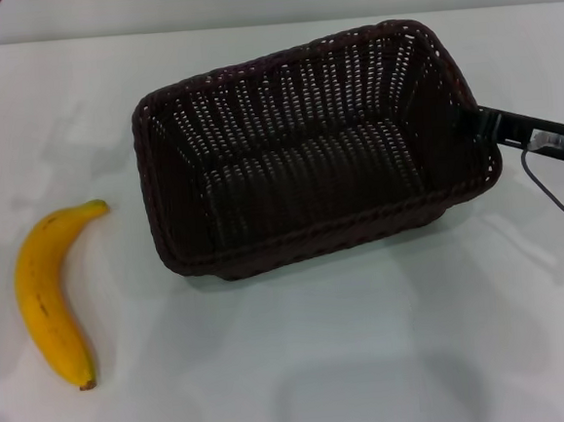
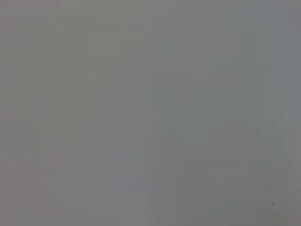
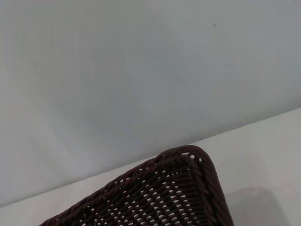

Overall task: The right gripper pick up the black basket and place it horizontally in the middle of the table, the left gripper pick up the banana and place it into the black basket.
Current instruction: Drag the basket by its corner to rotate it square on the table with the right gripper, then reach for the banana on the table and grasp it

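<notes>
One black basket [image 1: 316,150] stands on the one table [image 1: 372,360]. One banana [image 1: 46,293] lies to its left. One gripper shows, the right gripper [image 1: 486,128]

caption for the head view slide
Right gripper at the black basket rim; banana lies apart on the table.

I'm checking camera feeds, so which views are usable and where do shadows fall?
Head view: clear, soft shadow under the black basket, faint one beside the banana. Left wrist view: featureless grey blur. Right wrist view: basket corner sharp, pale shadow on the table.
</notes>
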Available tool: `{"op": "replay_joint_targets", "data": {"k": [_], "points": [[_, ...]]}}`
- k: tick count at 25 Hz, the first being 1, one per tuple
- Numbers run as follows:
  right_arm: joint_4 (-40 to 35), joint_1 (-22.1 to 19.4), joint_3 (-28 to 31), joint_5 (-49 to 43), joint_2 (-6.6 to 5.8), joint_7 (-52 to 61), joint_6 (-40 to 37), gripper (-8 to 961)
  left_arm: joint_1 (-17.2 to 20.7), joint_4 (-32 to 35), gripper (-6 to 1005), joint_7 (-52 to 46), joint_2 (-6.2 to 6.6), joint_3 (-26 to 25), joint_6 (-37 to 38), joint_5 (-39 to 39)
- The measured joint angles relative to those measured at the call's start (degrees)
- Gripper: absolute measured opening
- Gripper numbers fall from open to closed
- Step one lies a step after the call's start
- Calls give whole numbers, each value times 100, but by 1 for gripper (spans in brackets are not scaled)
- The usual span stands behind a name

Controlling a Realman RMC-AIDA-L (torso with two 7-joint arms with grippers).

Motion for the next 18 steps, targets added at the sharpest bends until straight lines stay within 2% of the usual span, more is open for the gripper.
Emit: {"op": "replay_joint_targets", "data": {"k": [11,16,18], "points": [[-240,-1,21,57,-3,-415,36,326,26,-6,757,0,0,0,9,9],[-334,26,232,61,-5,-855,138,561,23,-18,757,0,-7,-7,15,6],[-317,80,346,60,-9,-1031,178,610,11,-38,757,0,-11,-8,15,-11]]}}
